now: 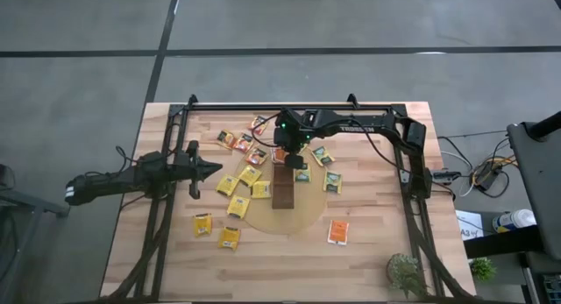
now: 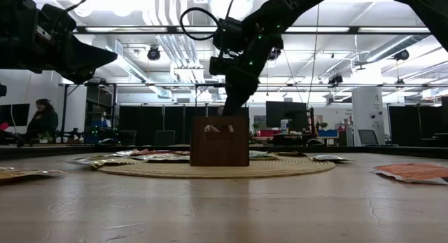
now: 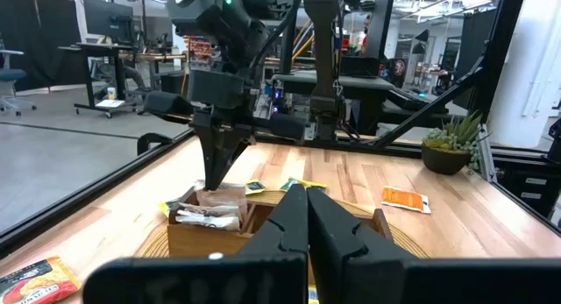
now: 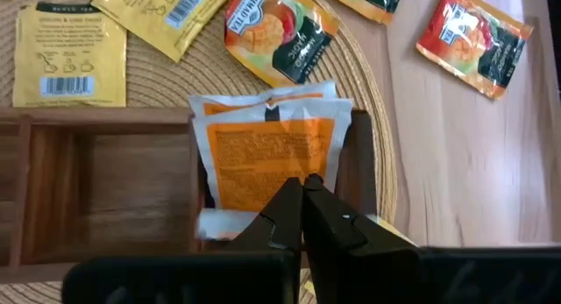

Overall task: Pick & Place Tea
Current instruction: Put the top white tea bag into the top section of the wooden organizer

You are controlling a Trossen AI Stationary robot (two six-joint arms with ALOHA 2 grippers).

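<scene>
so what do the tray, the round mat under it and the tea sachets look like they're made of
Tray: dark stained wood, matte, grain visible.
Round mat: looks like woven straw or similar fibre, ribbed concentric rows.
Tea sachets: printed paper, possibly coated; creased flat packets with barcodes.

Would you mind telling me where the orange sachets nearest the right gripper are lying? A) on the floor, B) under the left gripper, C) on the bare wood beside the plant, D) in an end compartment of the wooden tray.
D: the right wrist view shows the orange sachets inside an end compartment of the wooden tray, just beyond the shut right gripper.
</scene>
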